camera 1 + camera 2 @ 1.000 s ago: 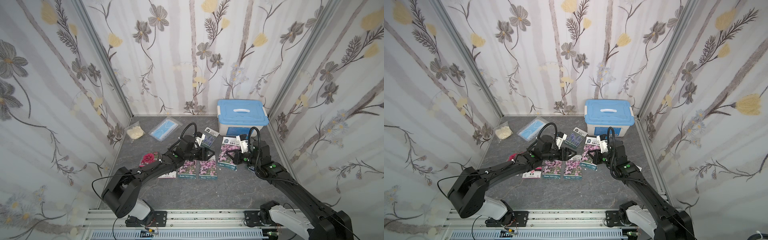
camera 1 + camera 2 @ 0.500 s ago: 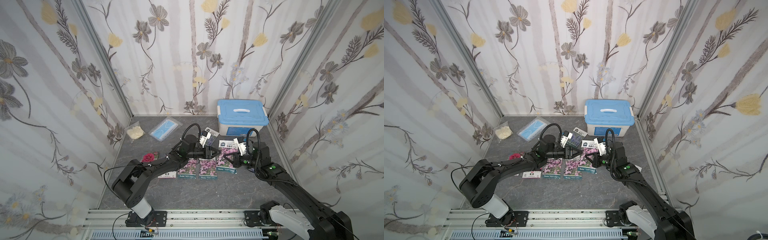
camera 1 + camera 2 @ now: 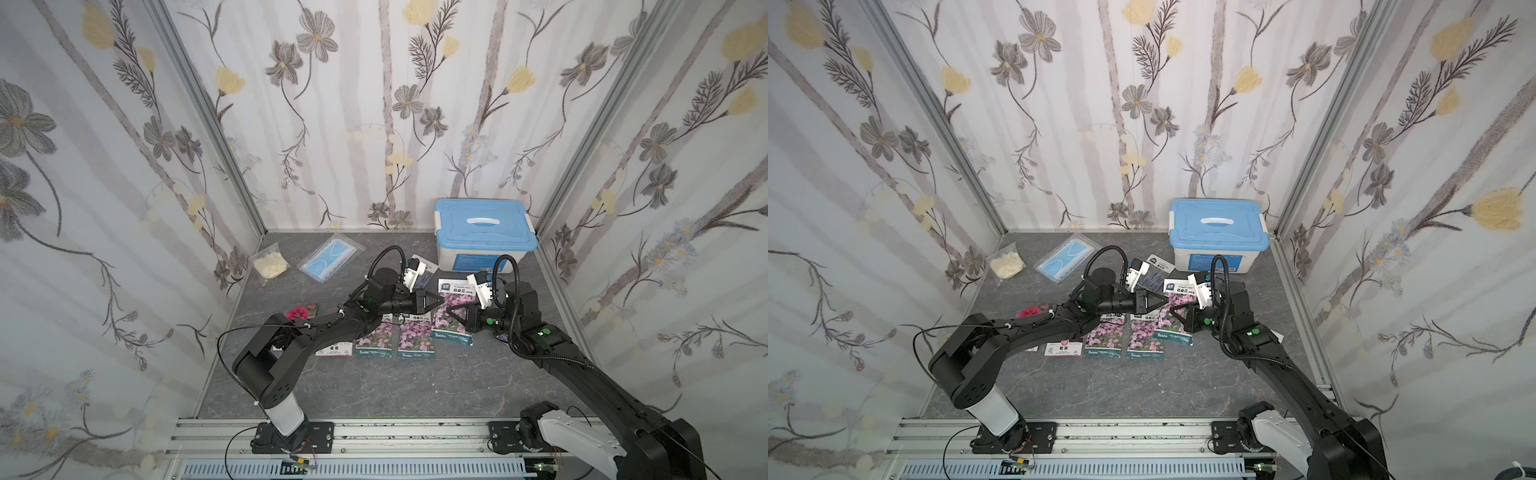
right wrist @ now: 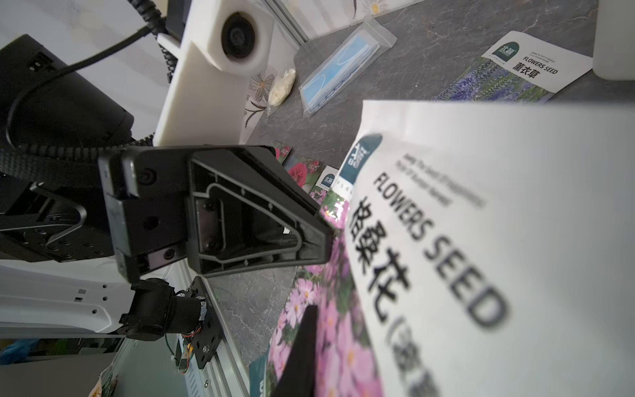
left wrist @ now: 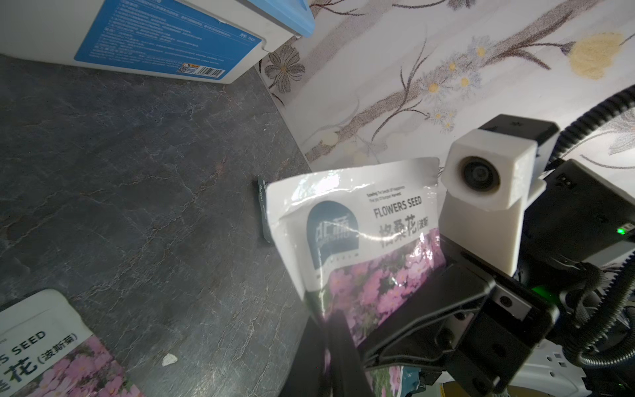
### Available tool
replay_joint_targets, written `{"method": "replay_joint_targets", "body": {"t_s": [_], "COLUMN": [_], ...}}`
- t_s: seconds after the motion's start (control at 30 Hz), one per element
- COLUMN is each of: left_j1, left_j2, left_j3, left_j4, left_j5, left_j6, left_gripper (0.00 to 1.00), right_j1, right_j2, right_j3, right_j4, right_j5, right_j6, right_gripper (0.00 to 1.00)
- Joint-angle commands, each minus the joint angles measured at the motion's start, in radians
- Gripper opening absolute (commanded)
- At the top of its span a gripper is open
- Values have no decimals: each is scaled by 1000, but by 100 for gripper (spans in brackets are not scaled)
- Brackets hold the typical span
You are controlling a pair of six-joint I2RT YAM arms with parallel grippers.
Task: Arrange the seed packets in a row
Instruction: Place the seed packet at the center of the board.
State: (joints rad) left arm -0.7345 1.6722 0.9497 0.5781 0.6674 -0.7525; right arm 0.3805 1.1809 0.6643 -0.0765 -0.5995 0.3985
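Seed packets (image 3: 417, 341) are laid side by side on the grey stone-patterned floor (image 3: 374, 386): a flat red-flowered packet with a white band (image 3: 334, 350) and two flat pink-purple flowered packets (image 3: 374, 338) are set just beside one another in a row. At the row's right end, a fourth glossy pink-purple packet with a white label band (image 3: 445, 328) is held tilted, its upper end raised off the floor. The right gripper (image 3: 453, 316) is clenched on its flowered middle, and the left gripper (image 3: 439, 301) is closed on its side edge. A lavender-blue packet (image 4: 515, 74) is seen near the white storage box with a blue lid (image 3: 484, 224). Another red-flowered packet (image 3: 301, 313) is left apart, beyond the left arm.
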Motion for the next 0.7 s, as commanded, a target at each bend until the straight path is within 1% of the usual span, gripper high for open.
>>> {"method": "replay_joint_targets", "body": {"t_s": [0.0,0.03,0.1,0.13,0.17,0.2,0.27,0.4,0.53,0.67], "left_j1": [-8,-8,-8,-8,-8,-8,-8,-11,-44,-109], "left_j2": [-29,-38,-58,-67,-77,-88,-103,-107,-67,40], "left_j3": [-6,-7,-8,-8,-8,-5,-9,-56,-82,-32], "left_j4": [20,8,-34,-60,-92,-139,-187,-202,-188,-216], "left_j5": [0,-11,-47,-63,-89,-123,-172,-277,-377,-473], "left_j6": [20,24,36,42,47,52,56,11,-42,-87], "left_gripper": [0,0,0,0,0,0,0,0,0,0], "right_j1": [1,0,1,0,0,-1,-5,-5,-5,-6], "right_j2": [7,6,-3,-10,-20,-33,-53,-81,-105,-106], "right_j3": [21,26,34,39,45,51,71,126,140,147], "right_j4": [3,-8,-31,-45,-60,-78,-122,-211,-239,-260], "right_j5": [59,84,138,172,209,244,323,473,532,554], "right_j6": [-18,-17,-20,-18,-19,-23,-23,-9,10,11], "right_gripper": [18,29,61,70,90,99,100,100,99,99]}}
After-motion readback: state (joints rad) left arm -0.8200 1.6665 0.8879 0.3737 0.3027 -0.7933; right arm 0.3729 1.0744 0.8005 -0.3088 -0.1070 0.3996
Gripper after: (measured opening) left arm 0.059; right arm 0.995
